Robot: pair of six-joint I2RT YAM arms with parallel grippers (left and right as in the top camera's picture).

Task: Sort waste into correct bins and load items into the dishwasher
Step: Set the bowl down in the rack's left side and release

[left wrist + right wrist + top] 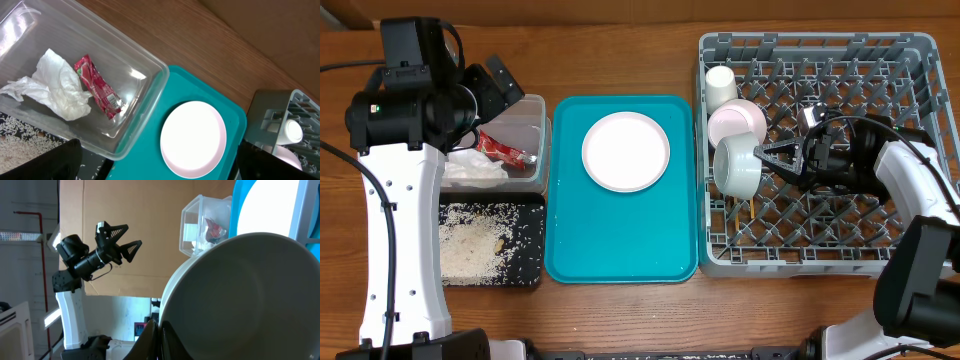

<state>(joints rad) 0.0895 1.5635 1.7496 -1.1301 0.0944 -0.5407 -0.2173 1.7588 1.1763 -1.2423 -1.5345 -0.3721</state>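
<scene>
Loading step: the right gripper (790,158), pinched shut on the green bowl (737,166) at the rack (920,60)'s left side, must next seat it between pegs and release, while the left gripper (131,236) hangs wide open, empty, over the tub (535,120).

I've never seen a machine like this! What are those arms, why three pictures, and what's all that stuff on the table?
They are two robot arms, each ending in a two-finger gripper. One picture looks down from above; the other two come from cameras on the arms' wrists. The right gripper pinches the rim of a grey-green bowl over the big grey dish rack, where a white cup and pink bowl sit. The left gripper is open and empty, above a clear tub holding a red wrapper and white napkin. A black tray holds rice, and a teal tray carries a round plate.
</scene>
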